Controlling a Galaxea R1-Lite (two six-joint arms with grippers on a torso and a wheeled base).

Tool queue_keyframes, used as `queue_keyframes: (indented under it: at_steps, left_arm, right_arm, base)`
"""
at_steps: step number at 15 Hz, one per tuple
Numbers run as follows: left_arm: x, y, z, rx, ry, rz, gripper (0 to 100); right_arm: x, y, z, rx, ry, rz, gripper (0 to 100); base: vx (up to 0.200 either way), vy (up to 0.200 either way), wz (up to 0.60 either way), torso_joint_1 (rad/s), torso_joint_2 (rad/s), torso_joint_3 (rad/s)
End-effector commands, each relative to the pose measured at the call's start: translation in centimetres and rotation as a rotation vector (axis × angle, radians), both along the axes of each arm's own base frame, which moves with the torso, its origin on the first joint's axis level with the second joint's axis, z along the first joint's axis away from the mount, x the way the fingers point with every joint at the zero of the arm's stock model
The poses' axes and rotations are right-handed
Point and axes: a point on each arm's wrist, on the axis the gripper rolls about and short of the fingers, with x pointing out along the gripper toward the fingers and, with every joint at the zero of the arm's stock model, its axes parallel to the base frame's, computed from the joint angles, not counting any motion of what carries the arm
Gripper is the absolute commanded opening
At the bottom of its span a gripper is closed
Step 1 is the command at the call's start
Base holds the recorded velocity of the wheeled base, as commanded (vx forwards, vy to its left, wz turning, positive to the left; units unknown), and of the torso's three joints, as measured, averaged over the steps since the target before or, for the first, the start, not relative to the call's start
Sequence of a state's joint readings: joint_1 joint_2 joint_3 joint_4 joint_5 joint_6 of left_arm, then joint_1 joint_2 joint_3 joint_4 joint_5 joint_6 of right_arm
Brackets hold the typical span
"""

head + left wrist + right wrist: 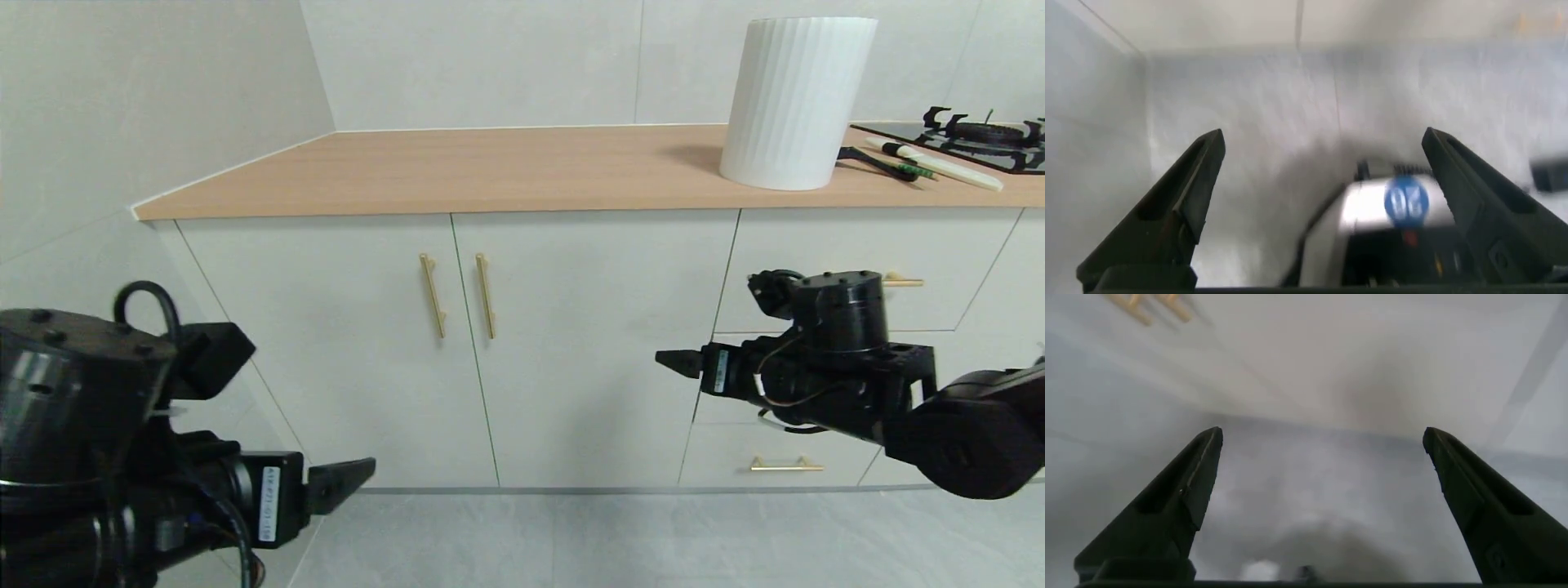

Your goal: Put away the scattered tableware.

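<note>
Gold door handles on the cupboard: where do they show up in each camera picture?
Head view: gold door handles at centre, on the cupboard doors under the counter.
Left wrist view: too blurred to tell.
Right wrist view: gold door handles in a corner, beyond the right gripper.
Shared landmark: the grey floor.

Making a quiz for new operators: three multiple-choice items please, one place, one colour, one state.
1. Where is the white ribbed container? A) on the wooden countertop B) on the floor C) in a drawer
2. What colour are the cabinet handles? A) black B) gold C) red
3. How does the right gripper hold its jaws? A) shut on a spoon B) shut, empty C) open, empty
Answers: 1 A, its base rests on the wood; 2 B, both bars are gold; 3 C, they are spread with nothing between.
</note>
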State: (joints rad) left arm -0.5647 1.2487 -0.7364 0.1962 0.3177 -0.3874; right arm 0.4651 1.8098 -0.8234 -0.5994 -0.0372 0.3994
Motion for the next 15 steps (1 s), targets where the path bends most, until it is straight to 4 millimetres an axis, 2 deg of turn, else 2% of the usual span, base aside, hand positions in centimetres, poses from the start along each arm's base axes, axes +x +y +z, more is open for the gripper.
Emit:
queue_keyframes:
  at_steps: [1, 2, 3, 4, 7, 8, 11, 14, 15]
  left_arm:
    - [-2.1, 3.4, 3.2, -0.037, -0.221, 0.078, 100]
    - [-2.9, 4.2, 3.7, -0.032, -0.273, 0.098, 100]
    - [-2.9, 4.2, 3.7, -0.032, -0.273, 0.098, 100]
    - [-6.1, 5.9, 3.7, -0.035, -0.364, 0.125, 100]
    - [-10.8, 7.8, 2.8, -0.009, -0.499, 0.098, 100]
    - [-13.5, 8.9, 1.8, 0.060, -0.593, 0.126, 100]
    - [-17.1, 9.8, 0.4, 0.113, -0.726, 0.211, 100]
    - [-19.1, 10.0, -0.6, 0.112, -0.809, 0.272, 100]
    - [-19.7, 10.0, -0.9, 0.123, -0.834, 0.290, 100]
  right_arm:
    - [-5.0, -4.3, 5.0, -0.087, -0.113, -0.163, 100]
    - [-6.5, -5.3, 5.6, -0.090, -0.139, -0.210, 100]
    - [-6.5, -5.3, 5.6, -0.090, -0.139, -0.210, 100]
    - [-10.4, -7.5, 6.2, -0.130, -0.203, -0.332, 100]
    - [-15.7, -10.4, 6.5, -0.132, -0.304, -0.411, 100]
    - [-19.8, -12.5, 6.6, -0.126, -0.405, -0.474, 100]
    - [-26.0, -14.8, 5.0, -0.188, -0.570, -0.591, 100]
    - [-31.1, -15.7, 3.0, -0.238, -0.677, -0.630, 100]
    - [-32.1, -15.8, 2.4, -0.268, -0.703, -0.643, 100]
  base:
    - [0.000, 0.000, 0.00, 0.000, 0.00, 0.000]
    - [0.000, 0.000, 0.00, 0.000, 0.00, 0.000]
    - [0.000, 0.000, 0.00, 0.000, 0.00, 0.000]
    - [0.000, 0.000, 0.00, 0.000, 0.00, 0.000]
    - [0.000, 0.000, 0.00, 0.000, 0.00, 0.000]
    - [0.000, 0.000, 0.00, 0.000, 0.00, 0.000]
    - [0.000, 0.000, 0.00, 0.000, 0.00, 0.000]
    - [0.000, 0.000, 0.00, 0.000, 0.00, 0.000]
    - [0.000, 0.000, 0.00, 0.000, 0.00, 0.000]
